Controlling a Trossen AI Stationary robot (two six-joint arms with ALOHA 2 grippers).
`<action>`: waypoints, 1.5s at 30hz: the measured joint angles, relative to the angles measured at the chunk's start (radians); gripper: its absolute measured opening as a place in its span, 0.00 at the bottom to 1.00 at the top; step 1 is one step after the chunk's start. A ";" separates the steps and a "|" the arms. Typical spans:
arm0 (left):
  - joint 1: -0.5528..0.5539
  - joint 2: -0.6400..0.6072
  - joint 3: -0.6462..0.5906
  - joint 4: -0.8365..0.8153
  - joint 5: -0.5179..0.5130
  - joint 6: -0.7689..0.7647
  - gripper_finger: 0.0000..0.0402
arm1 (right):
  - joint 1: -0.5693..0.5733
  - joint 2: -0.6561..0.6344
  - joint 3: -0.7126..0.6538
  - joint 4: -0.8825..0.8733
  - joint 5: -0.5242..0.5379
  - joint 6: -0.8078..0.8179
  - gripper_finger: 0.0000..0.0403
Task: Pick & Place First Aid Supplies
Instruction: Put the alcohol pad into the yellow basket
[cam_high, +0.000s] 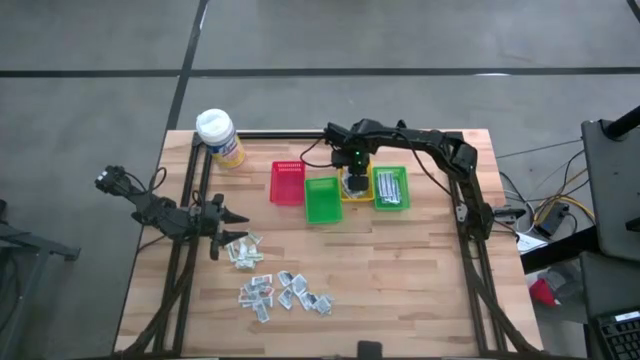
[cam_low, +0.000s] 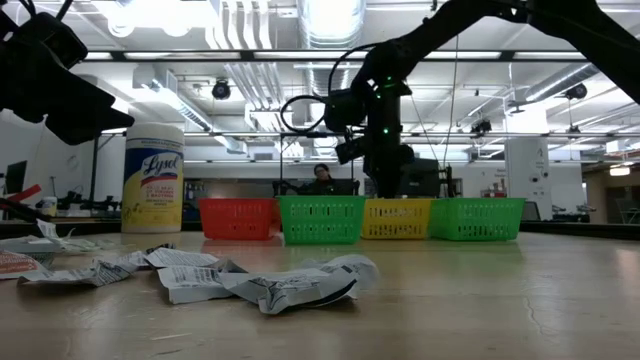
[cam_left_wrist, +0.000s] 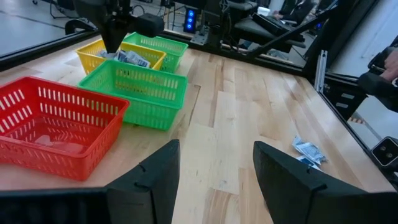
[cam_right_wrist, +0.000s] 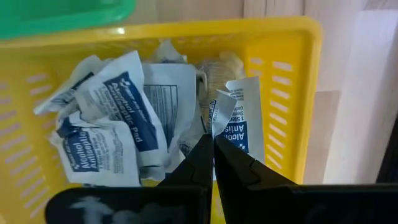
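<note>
My right gripper (cam_high: 355, 180) hangs over the yellow bin (cam_high: 357, 193), fingers pointing down and shut on a white packet with blue print (cam_right_wrist: 238, 121). Several more such packets (cam_right_wrist: 106, 124) lie in that bin. My left gripper (cam_left_wrist: 214, 180) waits open near the table's left edge, pointing toward the bins, with nothing between its fingers. Loose first aid packets (cam_high: 283, 292) lie flat on the wooden table near its front, and a few more (cam_high: 244, 250) lie just in front of the left gripper. My right gripper pinches the packet by its edge (cam_right_wrist: 219, 118) between the two fingertips, coming from above and pointing down. The packet hangs below the fingers, over the packets lying in the yellow bin; whether it touches them I cannot tell.
A red bin (cam_high: 287, 183) and a green bin (cam_high: 322, 199) stand left of the yellow one, and another green bin (cam_high: 390, 188) holding packets stands right of it. A yellow wipes canister with a white cap (cam_high: 218, 137) stands at the far left corner.
</note>
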 joint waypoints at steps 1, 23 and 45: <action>0.000 0.000 0.000 0.000 0.000 0.000 0.49 | 0.000 0.000 -0.002 0.000 0.000 0.003 0.02; 0.000 0.000 0.000 -0.001 0.000 0.000 0.49 | -0.002 -0.002 0.050 -0.065 0.001 0.010 0.28; 0.000 0.000 0.000 -0.001 0.001 0.000 0.49 | 0.182 -0.002 0.546 -0.464 -0.008 0.290 0.30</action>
